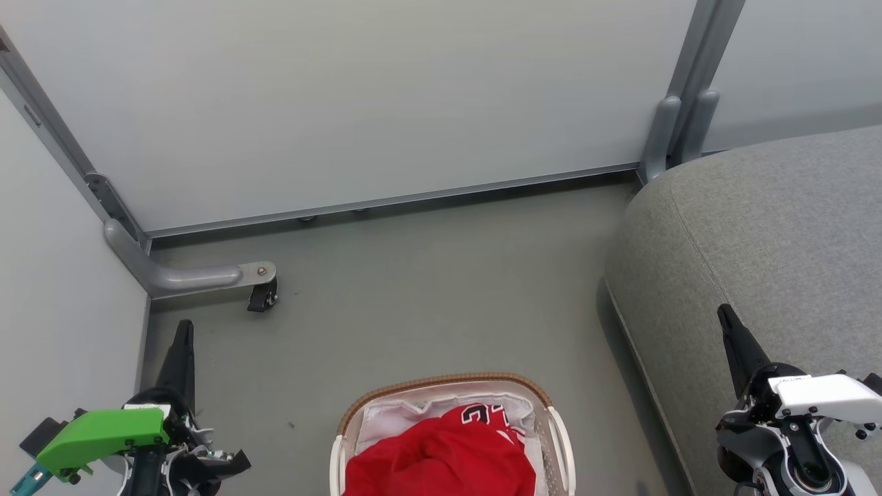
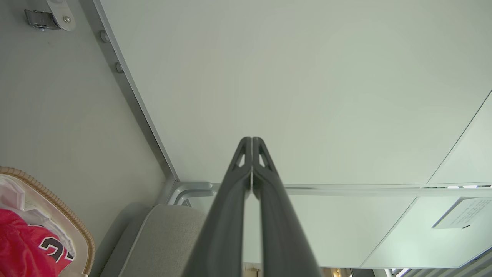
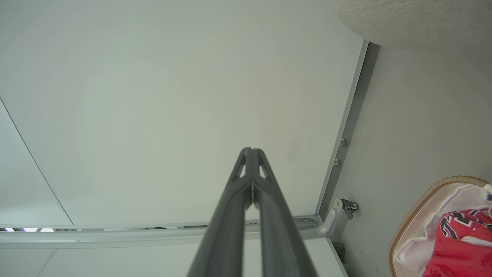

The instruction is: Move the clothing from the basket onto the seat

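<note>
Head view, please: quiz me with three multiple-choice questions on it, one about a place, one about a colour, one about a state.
1. Where is the oval white plastic basket with a brown woven rim?
A. on the grey floor, beside the large grey fabric seat cushion
B. on top of that cushion
C. hanging on the wall

2. What colour is the crumpled clothing in it?
A. blue
B. red
C. yellow

3. How do both arms' jaws stand?
A. wide open
B. clamped on cloth
C. shut, holding nothing

Answers: 1 A, the basket stands on the floor left of the cushion. 2 B, red cloth with a black number lies inside. 3 C, each wrist view shows the long dark fingers pressed together in open air.
</note>
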`<state>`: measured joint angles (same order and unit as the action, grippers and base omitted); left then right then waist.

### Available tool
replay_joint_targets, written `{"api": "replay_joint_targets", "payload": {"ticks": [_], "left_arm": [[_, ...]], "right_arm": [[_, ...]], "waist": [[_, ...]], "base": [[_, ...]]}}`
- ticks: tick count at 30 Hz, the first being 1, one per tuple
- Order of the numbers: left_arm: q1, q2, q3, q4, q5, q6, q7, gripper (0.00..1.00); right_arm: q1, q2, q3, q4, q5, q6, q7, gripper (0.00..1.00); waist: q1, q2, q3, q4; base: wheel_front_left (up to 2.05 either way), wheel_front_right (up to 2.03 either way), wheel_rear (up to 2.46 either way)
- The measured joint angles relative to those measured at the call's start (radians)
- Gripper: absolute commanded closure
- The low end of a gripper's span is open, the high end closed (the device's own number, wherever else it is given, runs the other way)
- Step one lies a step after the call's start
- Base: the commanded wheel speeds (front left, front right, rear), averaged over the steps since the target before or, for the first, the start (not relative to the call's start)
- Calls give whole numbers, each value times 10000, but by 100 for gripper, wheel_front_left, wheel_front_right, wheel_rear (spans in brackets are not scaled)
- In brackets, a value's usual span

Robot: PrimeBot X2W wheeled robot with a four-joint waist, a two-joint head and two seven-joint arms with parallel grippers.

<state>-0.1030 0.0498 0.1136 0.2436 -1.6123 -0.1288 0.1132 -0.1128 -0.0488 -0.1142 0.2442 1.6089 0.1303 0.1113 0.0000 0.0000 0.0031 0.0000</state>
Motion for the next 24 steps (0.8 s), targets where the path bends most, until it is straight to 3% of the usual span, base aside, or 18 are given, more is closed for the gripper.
{"api": "replay_joint_targets", "payload": {"ticks": [5,6,16,24], "left_arm": [[0,0,2,-2,0,0,0,100],[11,-6,0,17,-2,2,-2,0],[331,-61,-146,460,224,13,-295,0],[325,36,-176,489,1668,13,-646,0]], "right_arm": [[0,0,0,0,0,0,0,100],[3,6,2,27,2,0,-2,0],[202,63,267,366,-311,0,-265,0],[70,-54,470,334,-1801,0,-658,0]], "waist": [[0,0,0,0],[0,0,0,0],[0,0,20,1],[0,0,70,-11]], "base": [[0,0,0],[0,0,0],[0,0,0],[0,0,0]]}}
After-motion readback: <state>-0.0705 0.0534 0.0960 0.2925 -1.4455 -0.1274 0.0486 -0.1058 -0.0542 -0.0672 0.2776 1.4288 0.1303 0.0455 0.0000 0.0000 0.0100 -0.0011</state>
